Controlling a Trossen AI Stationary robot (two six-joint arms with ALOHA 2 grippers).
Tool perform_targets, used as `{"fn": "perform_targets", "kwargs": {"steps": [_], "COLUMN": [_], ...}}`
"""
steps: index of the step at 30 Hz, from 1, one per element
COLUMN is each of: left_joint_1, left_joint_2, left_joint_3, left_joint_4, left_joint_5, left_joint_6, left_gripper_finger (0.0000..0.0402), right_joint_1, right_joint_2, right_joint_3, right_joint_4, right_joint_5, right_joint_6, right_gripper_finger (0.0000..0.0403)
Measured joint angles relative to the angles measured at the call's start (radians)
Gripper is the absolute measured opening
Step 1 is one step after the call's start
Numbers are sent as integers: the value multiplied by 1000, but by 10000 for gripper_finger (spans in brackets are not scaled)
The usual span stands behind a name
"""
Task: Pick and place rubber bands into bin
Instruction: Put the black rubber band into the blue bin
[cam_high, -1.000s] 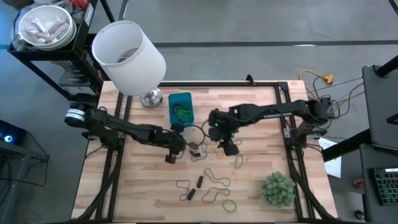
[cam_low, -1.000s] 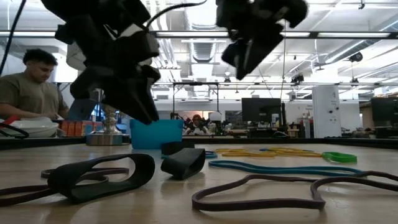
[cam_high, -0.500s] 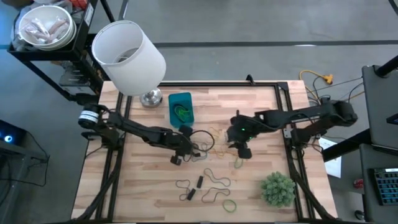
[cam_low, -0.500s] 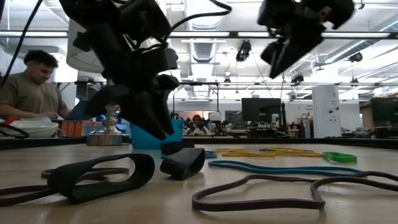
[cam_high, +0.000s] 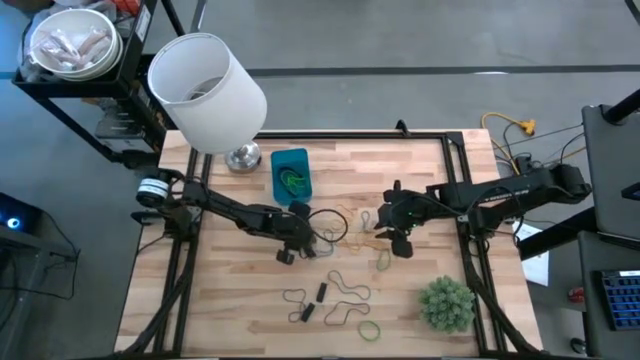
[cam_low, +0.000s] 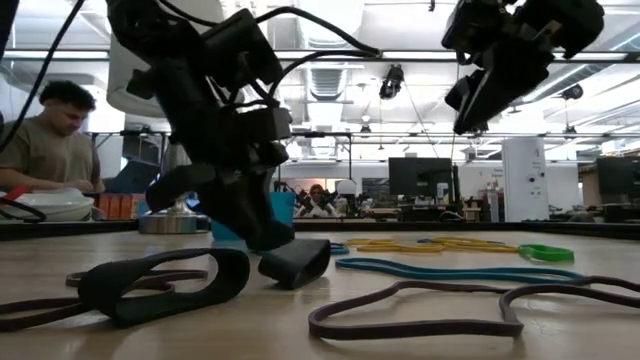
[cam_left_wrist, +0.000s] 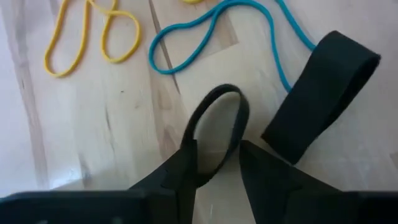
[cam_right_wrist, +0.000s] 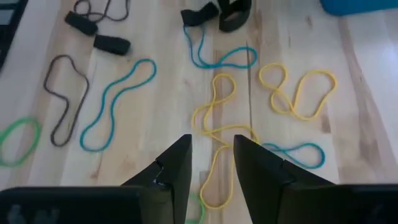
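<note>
Rubber bands of several colours lie loose mid-table: yellow ones (cam_high: 350, 218), dark ones (cam_high: 325, 295) and green ones (cam_high: 370, 329). The blue bin (cam_high: 290, 172) stands at the far middle with green bands inside. My left gripper (cam_high: 296, 243) is low at the table, open, its fingers either side of a thick black band (cam_left_wrist: 217, 115); a second wide black band (cam_left_wrist: 320, 93) lies beside it. My right gripper (cam_high: 397, 232) is open and empty, high above the yellow bands (cam_right_wrist: 298, 93). My left gripper has the near end of the black band's loop (cam_left_wrist: 211, 168) between its two fingers. One strand lies against a finger (cam_left_wrist: 183, 165); whether it is pinched, I cannot tell. The fingers slant down from the table's left. The band rests on the table.
A big white lamp shade (cam_high: 205, 85) on a metal base stands at the far left, next to the bin. A bushy green plant (cam_high: 445, 303) stands at the near right. A person stands beyond the table's left side (cam_low: 45, 140). Blue bands (cam_right_wrist: 221, 59) lie among the yellow ones.
My left gripper has gone a little toward the table's right edge and down onto the black bands. My right gripper has gone toward the table's right edge, away from the bin, staying high. The bands on the table have kept their places.
</note>
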Motion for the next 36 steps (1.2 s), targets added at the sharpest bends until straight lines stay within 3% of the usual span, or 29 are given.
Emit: {"fn": "perform_targets", "kwargs": {"steps": [9,17,27,36], "left_joint_1": [1,-1,29,165], "left_joint_2": [-29,-96,-258,-321], "left_joint_3": [0,8,6,-9], "left_joint_4": [-2,-1,-59,-109], "left_joint_5": [-35,-148,-391,-413], "left_joint_6": [-22,-25,-16,-25], "left_gripper_finger": [7,1,0,0], "right_joint_1": [4,4,4,4], "right_joint_2": [7,7,7,8], "right_joint_3": [-2,-21,-64,-77], "right_joint_4": [2,2,77,132], "right_joint_5": [20,64,71,71], "right_joint_6": [-19,-20,-20,-27], "right_gripper_finger": [101,89,73,68]}}
